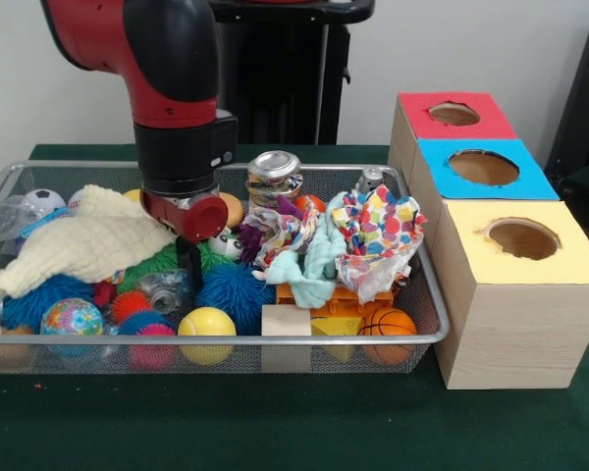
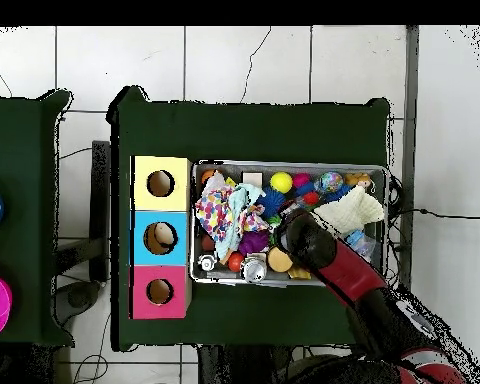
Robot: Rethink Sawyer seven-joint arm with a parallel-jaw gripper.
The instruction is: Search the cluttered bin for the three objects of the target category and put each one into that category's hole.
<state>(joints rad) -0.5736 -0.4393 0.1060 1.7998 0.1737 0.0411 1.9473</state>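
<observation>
The wire mesh bin [image 1: 304, 340] is full of toys and cloths; it also shows in the overhead view [image 2: 388, 200]. My gripper [image 1: 188, 278] reaches down into the bin's left half, right beside a crumpled see-through bottle [image 1: 162, 290] lying among spiky balls. I cannot tell whether they touch. A second see-through bottle with a blue label [image 1: 16, 217] lies at the bin's far left corner; it also shows in the overhead view [image 2: 362, 243]. A third bottle is hidden. The red-faced hole [image 1: 455, 114] is the farthest of three on the wooden box [image 2: 160, 291]. In the overhead view my arm hides the gripper.
A shiny metal can [image 1: 273, 177] stands at the bin's back rim, and another can [image 1: 371, 179] behind the spotted cloth [image 1: 378, 235]. A cream cloth [image 1: 83, 245] covers the left part. Blue-faced [image 1: 483, 167] and yellow-faced [image 1: 523, 237] holes sit nearer the camera.
</observation>
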